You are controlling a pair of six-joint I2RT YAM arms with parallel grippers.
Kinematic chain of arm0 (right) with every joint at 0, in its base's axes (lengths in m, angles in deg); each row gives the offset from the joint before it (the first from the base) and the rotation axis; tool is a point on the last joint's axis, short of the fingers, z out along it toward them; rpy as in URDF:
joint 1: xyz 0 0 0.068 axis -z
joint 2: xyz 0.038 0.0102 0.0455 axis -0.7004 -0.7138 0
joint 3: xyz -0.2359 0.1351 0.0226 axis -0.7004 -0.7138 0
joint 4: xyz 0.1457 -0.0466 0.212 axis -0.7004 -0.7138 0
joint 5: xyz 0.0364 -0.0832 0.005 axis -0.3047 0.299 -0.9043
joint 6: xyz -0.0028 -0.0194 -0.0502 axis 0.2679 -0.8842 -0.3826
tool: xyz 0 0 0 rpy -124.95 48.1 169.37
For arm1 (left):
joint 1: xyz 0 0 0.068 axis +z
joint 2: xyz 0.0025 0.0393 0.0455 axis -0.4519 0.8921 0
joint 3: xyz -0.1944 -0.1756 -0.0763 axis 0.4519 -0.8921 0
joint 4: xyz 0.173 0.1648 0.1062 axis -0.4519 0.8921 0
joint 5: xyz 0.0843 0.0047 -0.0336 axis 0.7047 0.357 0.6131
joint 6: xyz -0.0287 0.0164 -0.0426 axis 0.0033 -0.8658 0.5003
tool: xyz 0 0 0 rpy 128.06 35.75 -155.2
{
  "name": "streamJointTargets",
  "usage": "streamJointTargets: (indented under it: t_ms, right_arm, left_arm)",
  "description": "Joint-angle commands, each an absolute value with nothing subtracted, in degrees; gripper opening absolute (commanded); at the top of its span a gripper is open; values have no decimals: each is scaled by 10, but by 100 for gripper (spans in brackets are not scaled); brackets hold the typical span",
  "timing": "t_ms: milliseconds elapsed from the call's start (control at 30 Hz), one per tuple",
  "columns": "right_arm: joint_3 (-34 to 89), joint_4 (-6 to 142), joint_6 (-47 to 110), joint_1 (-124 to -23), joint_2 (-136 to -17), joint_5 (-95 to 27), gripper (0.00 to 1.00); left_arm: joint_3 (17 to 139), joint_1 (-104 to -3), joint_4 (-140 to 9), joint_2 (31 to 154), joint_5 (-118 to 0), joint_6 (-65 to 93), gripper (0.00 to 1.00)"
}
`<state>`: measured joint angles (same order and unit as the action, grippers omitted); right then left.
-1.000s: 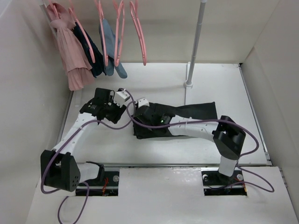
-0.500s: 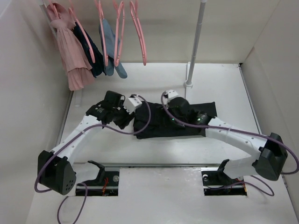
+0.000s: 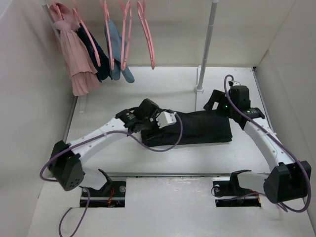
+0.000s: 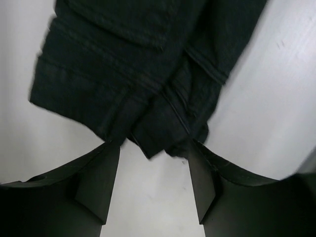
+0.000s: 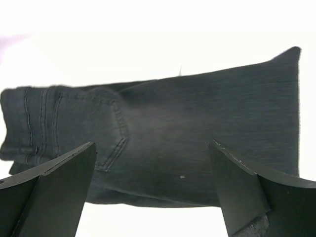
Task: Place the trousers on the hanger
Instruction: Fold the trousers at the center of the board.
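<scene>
One white table (image 3: 163,84) is filling the middle of the overhead view. One pair of black trousers (image 3: 202,128) is lying folded flat at its centre, stretching left to right.

Two white and black arms are reaching in from the bottom. The left arm (image 3: 98,138) is running from the lower left to the trousers' left end. The right arm (image 3: 266,138) is bending up the right side toward their upper right corner.

One white pole (image 3: 207,44) is standing upright at the upper middle.

At the upper left, three garments are hanging: one pink (image 3: 74,54), one dark navy (image 3: 98,61), one blue-grey (image 3: 116,49). They are sharing what looks like five pink hangers (image 3: 149,44); the rightmost is hanging bare.

The left gripper (image 4: 154,148) is keeping its two fingers partly apart, gripping nothing, with the trousers' edge lying at the fingertips. The right gripper (image 5: 152,145) is spreading its two fingers wide over the trousers, holding nothing.
</scene>
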<state>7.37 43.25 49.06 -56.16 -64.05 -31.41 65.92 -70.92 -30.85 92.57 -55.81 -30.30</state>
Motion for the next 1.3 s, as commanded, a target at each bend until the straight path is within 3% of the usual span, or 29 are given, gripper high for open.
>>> streamJointTargets:
  t_ms: [0, 333, 500, 633, 933, 1033, 1067, 1100, 1267]
  right_arm:
    - [90, 424, 467, -518, -628, -378, 100]
    - [83, 406, 437, -478, -604, -391, 100]
    - [72, 411, 437, -478, -591, -391, 100]
    - [73, 411, 437, -478, -604, -398, 100]
    - [98, 404, 421, -478, -621, -392, 100]
    - [104, 404, 426, -478, -627, -397, 100]
    - [104, 404, 426, -478, -627, -397, 100]
    - [104, 404, 426, -478, -627, -397, 100]
    - [104, 383, 438, -473, -638, -356, 100]
  left_arm:
    - [731, -721, -341, 991, -531, -336, 54]
    - [776, -720, -350, 1123, -508, -421, 53]
    - [748, -714, -352, 1123, -497, -435, 52]
    - [765, -708, -337, 1147, -490, -435, 40]
    - [719, -708, -305, 1130, -520, -459, 40]
    - [724, -708, -305, 1147, -520, -445, 27]
    - [729, -708, -305, 1147, -525, -445, 10]
    - [729, -708, -305, 1147, -525, -439, 1]
    - [769, -703, -293, 1147, -512, -421, 0]
